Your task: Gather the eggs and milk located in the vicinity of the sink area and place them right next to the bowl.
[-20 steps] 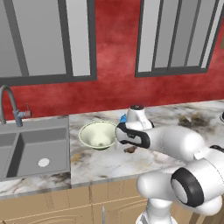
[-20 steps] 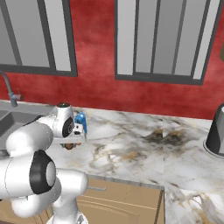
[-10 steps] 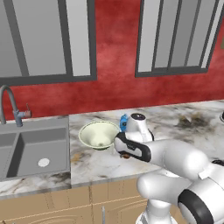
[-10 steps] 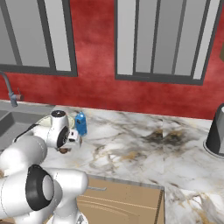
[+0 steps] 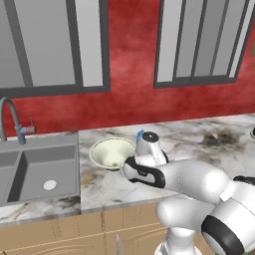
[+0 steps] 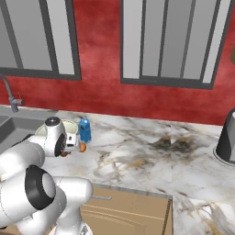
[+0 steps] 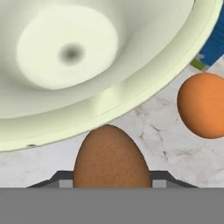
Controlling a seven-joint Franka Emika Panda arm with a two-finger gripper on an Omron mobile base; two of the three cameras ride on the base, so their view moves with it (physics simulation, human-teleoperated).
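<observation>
You see marble counter (image 6: 151,160) carrying pale bowl (image 5: 110,152), blue milk carton (image 6: 84,130) just beside it, orange egg (image 7: 202,105) near bowl rim, dark pot (image 6: 226,140) far right; sink (image 5: 37,169) set in counter's left.

Two eggs are showing: one brown egg (image 7: 110,156) and one orange egg (image 7: 202,105). One bowl (image 7: 100,65) and one milk carton (image 6: 84,130) (blue) are sitting there, with one sink (image 5: 37,167).

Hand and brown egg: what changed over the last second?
The hand swung toward the bowl and came down by its rim, the brown egg between its fingers. The bowl, milk carton and orange egg stayed on the counter.
</observation>
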